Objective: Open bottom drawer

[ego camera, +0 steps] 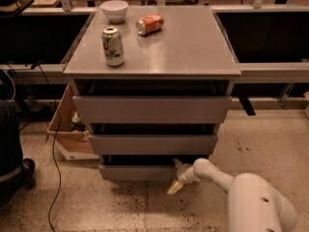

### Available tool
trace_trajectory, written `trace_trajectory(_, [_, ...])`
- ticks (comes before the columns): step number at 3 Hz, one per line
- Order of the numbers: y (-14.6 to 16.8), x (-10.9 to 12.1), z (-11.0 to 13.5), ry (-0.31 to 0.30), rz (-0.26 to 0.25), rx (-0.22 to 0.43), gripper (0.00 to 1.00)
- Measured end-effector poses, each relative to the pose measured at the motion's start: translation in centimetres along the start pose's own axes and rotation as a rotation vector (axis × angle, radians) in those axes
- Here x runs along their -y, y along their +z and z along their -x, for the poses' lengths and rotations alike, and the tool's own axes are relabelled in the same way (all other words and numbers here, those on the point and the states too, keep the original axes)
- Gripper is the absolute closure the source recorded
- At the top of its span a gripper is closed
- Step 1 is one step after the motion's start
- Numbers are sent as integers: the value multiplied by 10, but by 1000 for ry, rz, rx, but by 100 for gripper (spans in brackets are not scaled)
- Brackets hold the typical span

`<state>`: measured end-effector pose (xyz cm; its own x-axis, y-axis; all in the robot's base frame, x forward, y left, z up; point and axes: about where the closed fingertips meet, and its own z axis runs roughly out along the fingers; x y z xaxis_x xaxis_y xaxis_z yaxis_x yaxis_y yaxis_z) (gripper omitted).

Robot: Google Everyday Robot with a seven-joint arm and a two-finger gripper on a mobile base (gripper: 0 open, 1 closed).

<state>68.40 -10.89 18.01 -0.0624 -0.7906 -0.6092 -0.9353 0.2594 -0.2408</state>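
Observation:
The bottom drawer is the lowest and slimmest grey front of the grey cabinet. It stands out a little in front of the middle drawer front, with a dark gap above it. My gripper is at the right end of this front, low near the floor. One finger reaches into the gap above the front and the pale other finger lies in front of and below it, so it is open around the front's top edge. My white arm comes in from the lower right.
On the cabinet top stand a green can, a red can on its side and a white bowl. A cardboard box sits on the floor at the cabinet's left, with a black cable and a dark object beside it.

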Motion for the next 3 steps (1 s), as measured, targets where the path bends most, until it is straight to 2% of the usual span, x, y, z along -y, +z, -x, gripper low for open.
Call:
trace_trajectory(1, [10, -67, 5, 35, 179, -14, 25])
trace_trajectory(3, [-3, -62, 15, 35, 179, -14, 71])
